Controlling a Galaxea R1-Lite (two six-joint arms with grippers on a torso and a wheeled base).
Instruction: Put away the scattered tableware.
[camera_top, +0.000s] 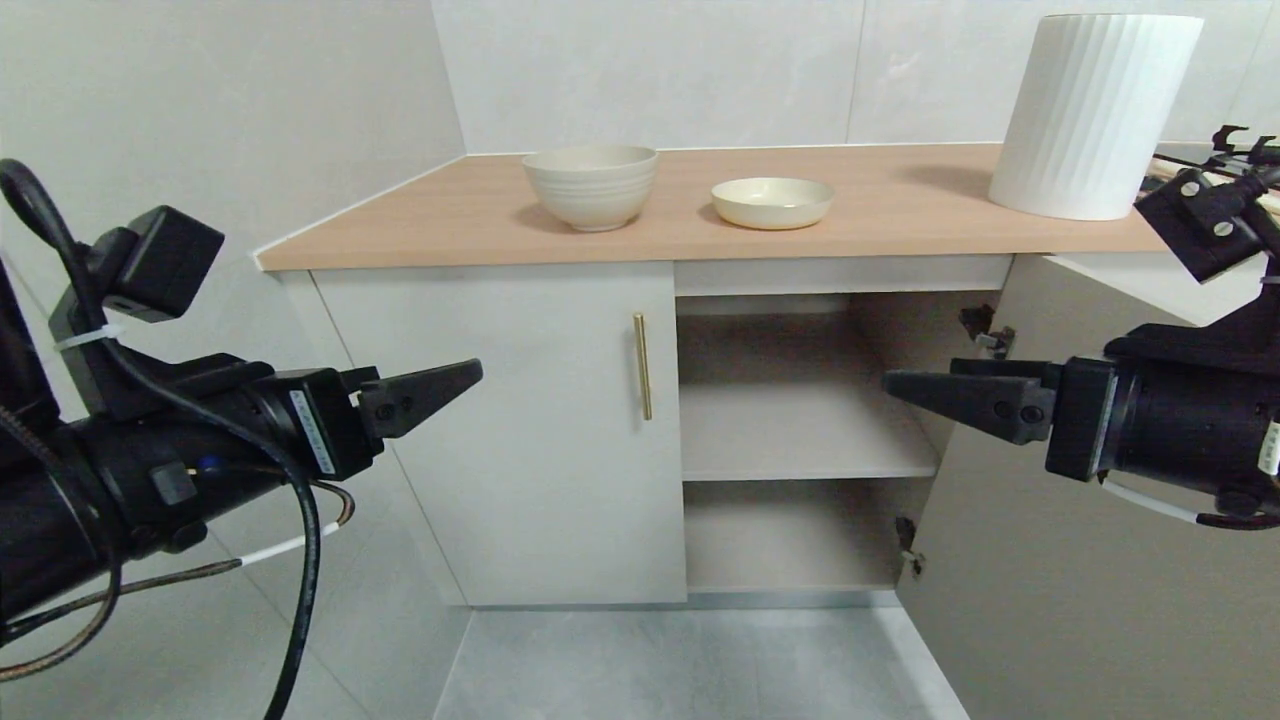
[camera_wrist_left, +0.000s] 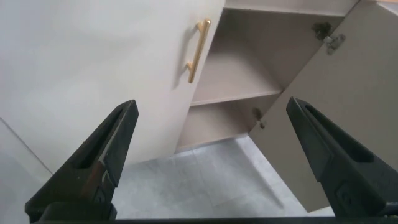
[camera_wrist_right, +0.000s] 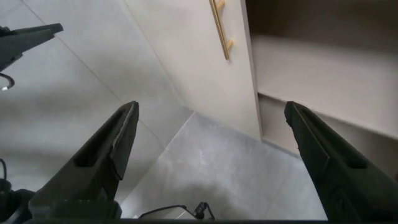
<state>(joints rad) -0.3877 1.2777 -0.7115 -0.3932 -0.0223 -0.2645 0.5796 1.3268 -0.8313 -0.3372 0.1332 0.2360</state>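
My left tool (camera_top: 455, 380) and my right tool (camera_top: 905, 388) are both wide open and hold nothing. They hang low in front of the cupboard (camera_top: 520, 430), one on each side. The deep bowl (camera_top: 590, 185) and the flat bowl (camera_top: 772, 201) sit near each other on the surface (camera_top: 900, 205), the flat one above the open shelf (camera_top: 800, 435).

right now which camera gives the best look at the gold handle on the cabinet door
The head view: the gold handle shows whole and upright on the closed door, next to the open shelves. The left wrist view also shows it whole, but slanted. The right wrist view cuts off one end.
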